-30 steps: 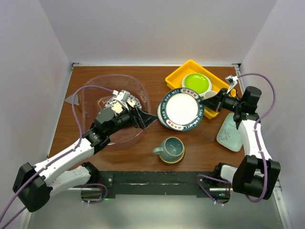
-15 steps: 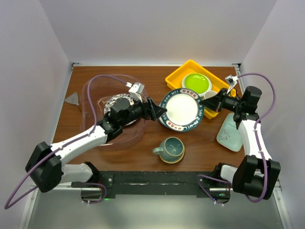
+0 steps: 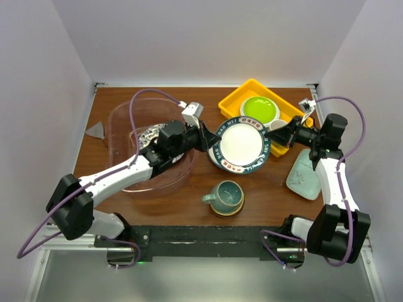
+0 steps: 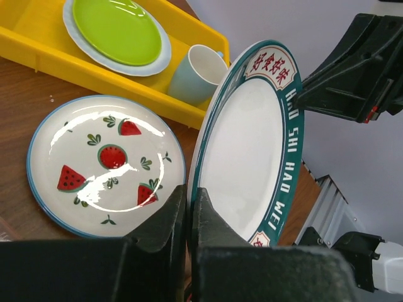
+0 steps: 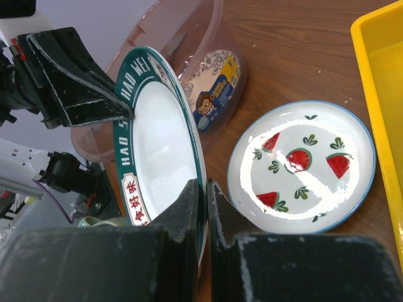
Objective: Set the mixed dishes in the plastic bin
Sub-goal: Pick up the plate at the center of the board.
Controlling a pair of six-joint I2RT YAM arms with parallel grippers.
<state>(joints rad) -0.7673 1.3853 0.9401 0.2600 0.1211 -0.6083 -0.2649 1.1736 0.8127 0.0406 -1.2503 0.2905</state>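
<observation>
A white plate with a dark green lettered rim is tilted up off the table, held at both sides. My left gripper is shut on its left rim, and my right gripper is shut on its right rim. Beneath it a watermelon plate lies flat on the table. The plastic bin stands to the left with a blue patterned plate inside. A teal mug sits near the front and a mint dish at the right.
A yellow tray at the back right holds a lime-green plate. A small white cup stands inside the tray. A grey triangular scrap lies left of the bin.
My left gripper swung right from over the bin to the lettered plate's left rim and shut on it. The right arm has not moved.
</observation>
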